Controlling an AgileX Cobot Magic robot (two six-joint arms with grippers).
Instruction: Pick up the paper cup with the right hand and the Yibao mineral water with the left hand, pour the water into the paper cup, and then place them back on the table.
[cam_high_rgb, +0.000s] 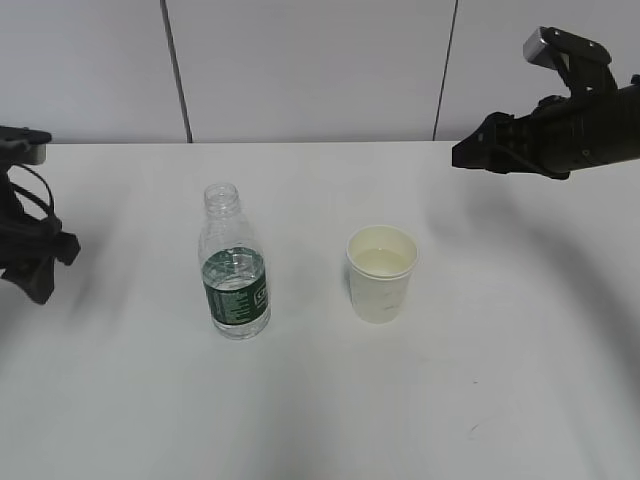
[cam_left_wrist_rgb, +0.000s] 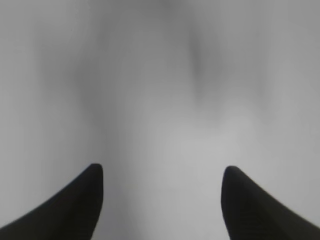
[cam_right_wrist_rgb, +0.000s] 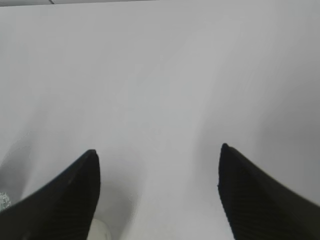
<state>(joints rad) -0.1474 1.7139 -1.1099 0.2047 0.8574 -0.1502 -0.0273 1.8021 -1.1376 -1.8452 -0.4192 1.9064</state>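
With both grippers gaping wide and empty, we are holding the right hand (cam_high_rgb: 470, 155) still, hovering at two o'clock of the cup (cam_high_rgb: 381, 273) mid-table (cam_high_rgb: 520, 380), while the left hand (cam_high_rgb: 40, 265) is waiting at nine o'clock of the bottle (cam_high_rgb: 234, 265).

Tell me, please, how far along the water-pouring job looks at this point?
It looks finished or nearly so. The paper cup holds liquid and stands upright on the table, and the uncapped Yibao mineral water stands beside it, partly full. Nothing is in hand: the left claw and the right claw are both open and empty, well away from both items. Nothing appears to be left beyond parking the arms.
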